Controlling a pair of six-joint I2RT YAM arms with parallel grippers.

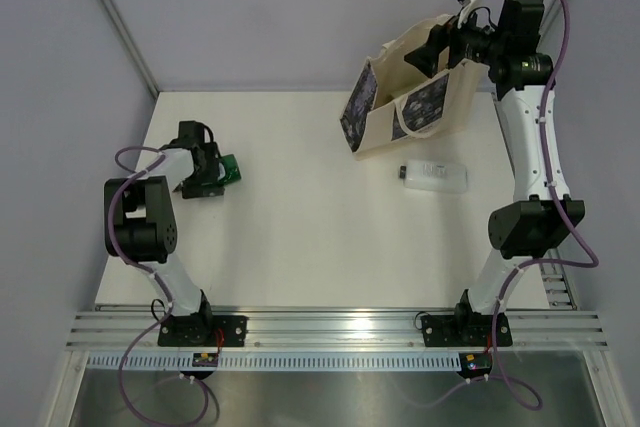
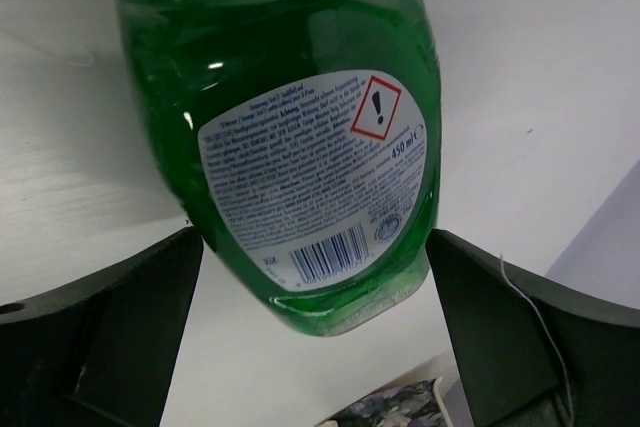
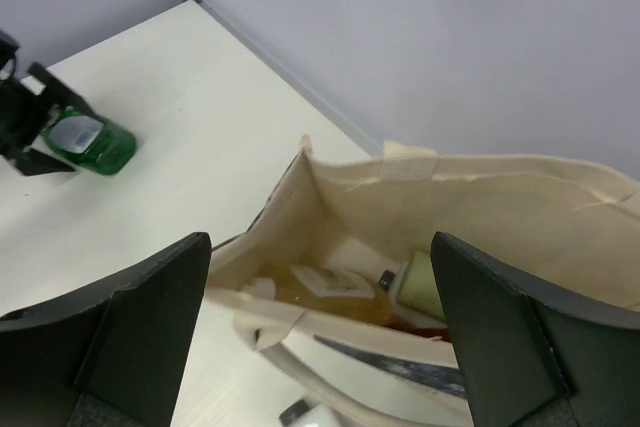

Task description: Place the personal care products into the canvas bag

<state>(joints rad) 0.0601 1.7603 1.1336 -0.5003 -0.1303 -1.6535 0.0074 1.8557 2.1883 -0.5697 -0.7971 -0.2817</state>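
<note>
**Gloss and matt: plastic, cloth, metal**

The green bottle (image 2: 300, 67) is glossy, translucent plastic with small white highlights, and its smooth white printed label (image 2: 320, 177) could be paper or film. At the lower corners of that view, the left gripper (image 2: 315, 242) has fingers (image 2: 100, 347) of matt black plastic. The canvas bag (image 3: 500, 207), lower right in the right wrist view, is cream woven cloth, matt, creased and hemmed. The table (image 1: 300, 227) is matt white, with a faint grain up close. The clear bottle (image 1: 435, 176), right of centre, is see-through plastic. The rail (image 1: 330, 327) along the bottom is ribbed bare metal with a soft sheen.
</note>
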